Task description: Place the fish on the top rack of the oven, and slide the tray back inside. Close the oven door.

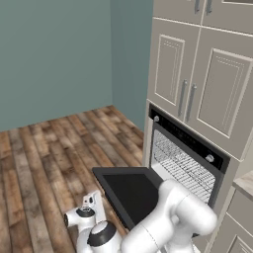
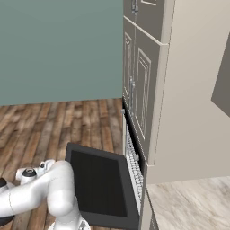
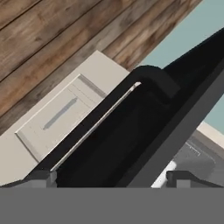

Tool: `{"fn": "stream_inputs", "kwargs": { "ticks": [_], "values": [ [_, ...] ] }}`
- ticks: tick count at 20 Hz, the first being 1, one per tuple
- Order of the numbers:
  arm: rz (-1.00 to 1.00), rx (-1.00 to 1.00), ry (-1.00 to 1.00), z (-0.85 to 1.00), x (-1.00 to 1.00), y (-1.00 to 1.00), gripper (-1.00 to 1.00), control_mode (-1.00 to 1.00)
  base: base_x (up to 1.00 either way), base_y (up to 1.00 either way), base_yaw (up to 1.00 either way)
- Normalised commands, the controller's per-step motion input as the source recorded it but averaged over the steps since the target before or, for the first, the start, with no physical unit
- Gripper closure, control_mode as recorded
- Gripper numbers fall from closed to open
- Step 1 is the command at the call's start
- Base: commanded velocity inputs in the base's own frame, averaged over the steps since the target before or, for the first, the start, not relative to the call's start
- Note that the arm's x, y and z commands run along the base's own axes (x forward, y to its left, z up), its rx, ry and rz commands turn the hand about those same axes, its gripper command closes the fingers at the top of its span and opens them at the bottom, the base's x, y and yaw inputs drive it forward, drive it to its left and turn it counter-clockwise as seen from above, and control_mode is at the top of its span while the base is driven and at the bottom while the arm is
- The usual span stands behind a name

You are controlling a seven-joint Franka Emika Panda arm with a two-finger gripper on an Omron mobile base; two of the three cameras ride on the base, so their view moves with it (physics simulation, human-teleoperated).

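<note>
Lying flat, oven door point(image 1: 129, 190) juts lengthwise from oven point(image 1: 190, 150) | hand point(image 3: 112, 178) wide, empty

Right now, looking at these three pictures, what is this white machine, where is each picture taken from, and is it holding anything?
It is a white robot arm on a driving base in a simulated kitchen. Two pictures come from cameras on the base, behind the arm to its left and right. Both show a wall oven with its black oven door folded down and wire racks inside. The third looks along the gripper, close under the door's handle. Its fingers are spread wide and hold nothing.
</note>
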Motion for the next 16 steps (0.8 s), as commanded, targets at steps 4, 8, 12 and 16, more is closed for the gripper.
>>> {"fn": "stream_inputs", "kwargs": {
  "ticks": [4, 8, 12, 16],
  "values": [
    [-0.17, -0.16, -0.06, -0.89, 0.15, 0.14, -1.00, -1.00, 0.00, 0.00, 0.00],
    [-0.20, -0.23, -0.09, -0.87, 0.13, 0.11, -1.00, -1.00, 0.00, 0.00, 0.00],
    [-0.23, -0.28, -0.13, -0.77, 0.15, 0.15, -1.00, -1.00, 0.00, 0.00, 0.00],
    [-0.28, -0.37, -0.17, -0.62, 0.14, 0.06, -1.00, -1.00, 0.00, 0.00, 0.00]
  ]
}}
